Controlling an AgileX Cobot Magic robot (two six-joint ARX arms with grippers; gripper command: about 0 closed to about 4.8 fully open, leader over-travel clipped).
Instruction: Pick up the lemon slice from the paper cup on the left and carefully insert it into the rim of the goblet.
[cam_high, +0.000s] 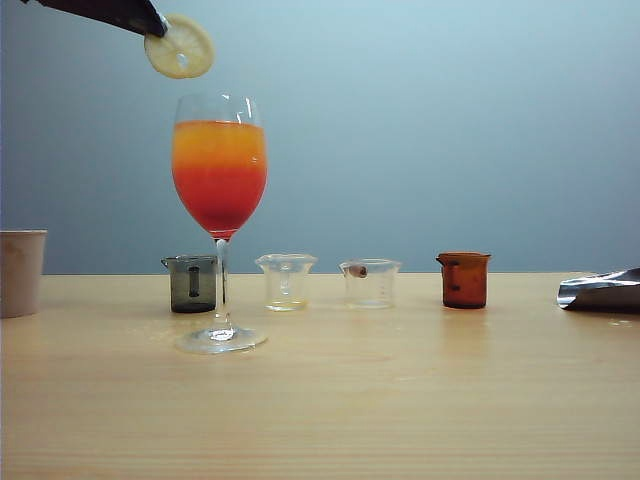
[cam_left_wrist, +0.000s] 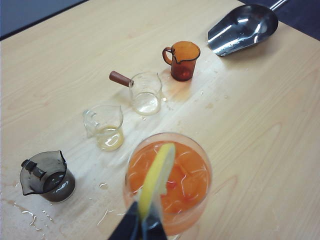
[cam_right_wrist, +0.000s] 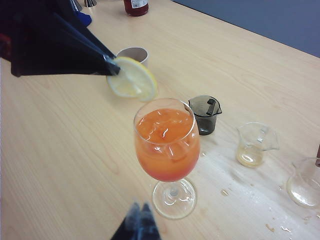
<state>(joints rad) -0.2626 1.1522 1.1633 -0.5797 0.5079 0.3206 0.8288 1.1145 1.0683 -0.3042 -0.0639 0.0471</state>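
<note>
Surface: wooden table, grey backdrop | Left gripper clamped on lemon slice, held above goblet | Right gripper closed, empty, nearby | Step: insertion pending | Next: lower slice edge-on onto the rim.

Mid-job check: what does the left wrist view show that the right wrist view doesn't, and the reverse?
Only the left wrist view shows the amber beaker and the metal scoop. Only the right wrist view shows the paper cup, a red-labelled bottle, the goblet's foot, and the right gripper shut, at the bottom of the picture. Both show the left gripper shut on the lemon slice above the goblet, plus the dark grey beaker.
</note>
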